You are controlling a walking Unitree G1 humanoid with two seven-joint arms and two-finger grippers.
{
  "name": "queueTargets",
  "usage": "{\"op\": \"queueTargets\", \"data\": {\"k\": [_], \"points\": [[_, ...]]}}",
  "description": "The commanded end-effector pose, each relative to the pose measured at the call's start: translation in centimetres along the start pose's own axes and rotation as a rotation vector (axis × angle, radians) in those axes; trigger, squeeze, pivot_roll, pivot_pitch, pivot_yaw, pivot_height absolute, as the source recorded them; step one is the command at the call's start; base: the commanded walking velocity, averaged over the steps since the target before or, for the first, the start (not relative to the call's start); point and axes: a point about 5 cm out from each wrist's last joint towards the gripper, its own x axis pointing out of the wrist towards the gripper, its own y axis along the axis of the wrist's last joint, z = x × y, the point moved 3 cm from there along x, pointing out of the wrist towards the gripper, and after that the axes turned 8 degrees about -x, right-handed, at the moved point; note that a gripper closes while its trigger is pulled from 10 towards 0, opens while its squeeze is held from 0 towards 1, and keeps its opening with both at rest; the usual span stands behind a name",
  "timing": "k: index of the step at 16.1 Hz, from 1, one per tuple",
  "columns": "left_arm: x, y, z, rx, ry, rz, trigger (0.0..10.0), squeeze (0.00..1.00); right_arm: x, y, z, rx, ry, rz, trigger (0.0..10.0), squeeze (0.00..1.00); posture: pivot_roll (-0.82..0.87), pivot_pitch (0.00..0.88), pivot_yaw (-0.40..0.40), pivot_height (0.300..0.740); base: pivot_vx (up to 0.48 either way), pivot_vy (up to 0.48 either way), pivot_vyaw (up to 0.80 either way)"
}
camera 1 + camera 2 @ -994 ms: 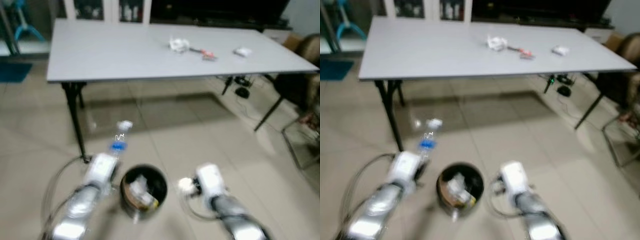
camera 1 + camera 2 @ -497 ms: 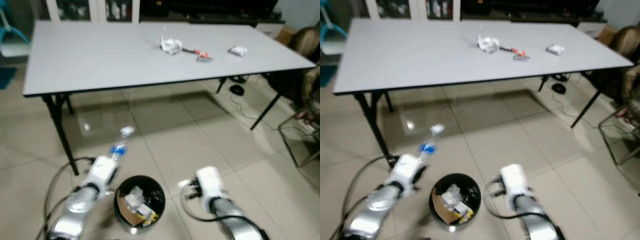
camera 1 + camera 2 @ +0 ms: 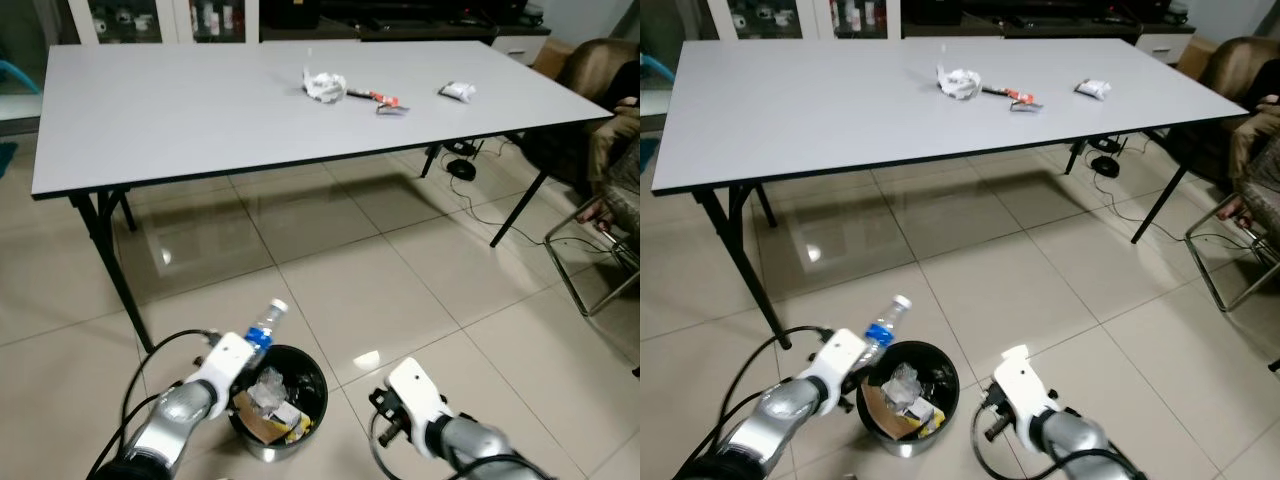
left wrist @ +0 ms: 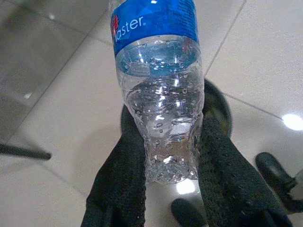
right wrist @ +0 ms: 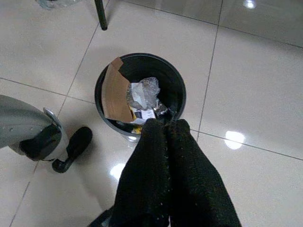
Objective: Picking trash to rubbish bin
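- Head views: our left pincer (image 3: 852, 352) grips a clear water bottle (image 3: 883, 321), which points up and forward from the fingers, over the far-left rim of the black rubbish bin (image 3: 908, 396). Released now, we judge it would drop into the bin, since the left wrist view shows the opening beneath the bottle.
- More trash, a crumpled paper (image 3: 322, 83) and wrappers (image 3: 388, 103), lies on the surface (image 3: 200, 110) far ahead of both pincers.
- Left wrist view: the fingers (image 4: 122, 184) clamp the bottle's ribbed lower body; it is transparent, wet inside, with a blue label (image 4: 154, 21).
- Right wrist view: our right pincer (image 5: 166, 130) is pressed closed, empty, aimed at the bin holding cardboard (image 5: 115, 92) and foil.
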Motion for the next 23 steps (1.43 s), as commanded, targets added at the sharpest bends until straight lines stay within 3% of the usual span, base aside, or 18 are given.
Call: {"op": "queueTargets", "data": {"k": [1,4,7,8,9,18,21,22,23], "points": [[0.6,1.3,0.7,0.024,-0.034,0.034,10.0,0.00,-0.5,0.5,0.4,0.004,0.003,0.015,10.0,0.00,-0.05,0.069,-0.120,0.740,0.000,0.000,0.00],[1.2,3.9,0.7,-0.036,-0.015,0.124,10.0,0.00,-1.0,0.6,0.6,0.012,0.002,0.015,10.0,0.00,-0.07,0.073,-0.122,0.740,0.000,0.000,0.00],[1.7,5.3,1.1,-0.037,-0.035,0.155,10.0,0.00,-1.2,0.6,0.5,0.009,0.006,0.009,10.0,0.00,-0.07,0.076,-0.124,0.740,0.000,0.000,0.00],[1.7,5.4,1.0,-0.035,-0.034,0.161,10.0,0.11,-1.3,0.6,0.5,0.010,0.005,0.009,10.0,0.00,-0.07,0.077,-0.124,0.740,0.000,0.000,0.00],[1.8,5.9,0.9,-0.045,-0.028,0.183,10.0,1.00,-1.3,0.7,0.5,0.011,0.003,0.008,10.0,0.00,-0.07,0.076,-0.124,0.740,0.000,0.000,0.00],[1.8,7.9,1.9,-0.089,-0.084,0.297,10.0,1.00,-1.1,0.8,0.5,0.010,-0.011,0.002,10.0,0.00,-0.07,0.076,-0.128,0.740,0.000,0.000,0.00],[1.8,7.5,2.1,-0.074,-0.058,0.304,10.0,1.00,-1.2,0.7,0.6,0.008,-0.025,0.001,10.0,0.00,-0.08,0.076,-0.120,0.740,0.000,0.000,0.00],[1.4,6.1,1.3,-0.120,0.016,0.296,10.0,0.00,-1.3,0.8,0.9,0.015,-0.051,0.005,10.0,0.00,-0.08,0.071,-0.108,0.740,0.000,0.000,0.00],[1.1,4.8,0.7,-0.187,0.065,0.284,10.0,0.00,-1.4,0.8,1.1,0.022,-0.077,0.009,10.0,0.00,-0.08,0.070,-0.106,0.740,0.000,0.000,0.00]]}}
